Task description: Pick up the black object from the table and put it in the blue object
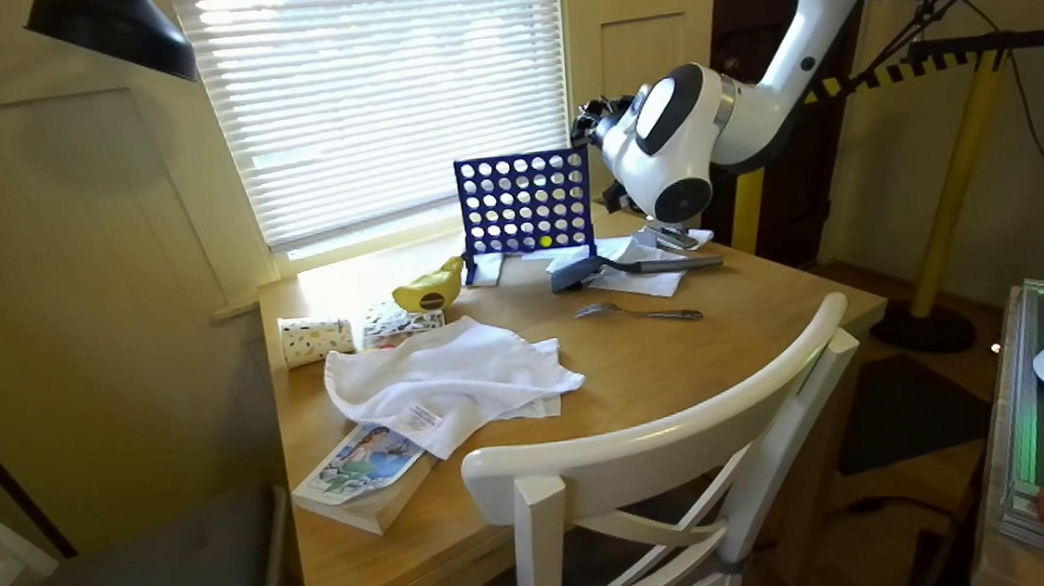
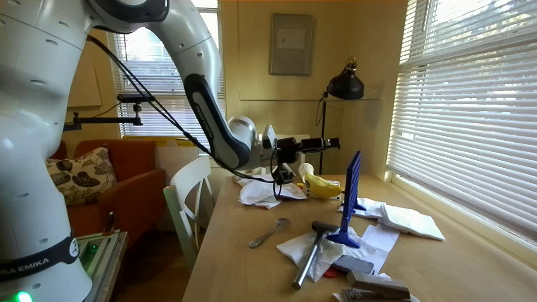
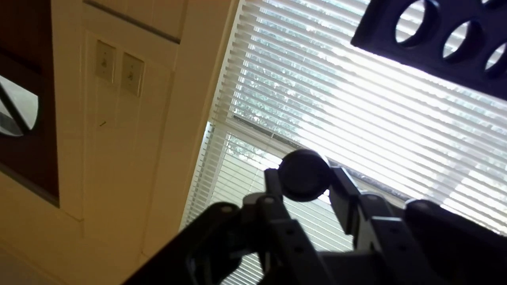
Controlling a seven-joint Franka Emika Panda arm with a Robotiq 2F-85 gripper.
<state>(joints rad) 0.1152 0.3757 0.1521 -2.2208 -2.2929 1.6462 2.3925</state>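
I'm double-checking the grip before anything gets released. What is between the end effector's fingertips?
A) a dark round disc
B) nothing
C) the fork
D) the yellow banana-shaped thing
A: in the wrist view a dark round disc sits pinched between the two fingertips of the end effector.

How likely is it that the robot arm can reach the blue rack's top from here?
Probably yes: in both exterior views the gripper, holding the black disc, appears near the top of the blue rack, with nothing visible between.
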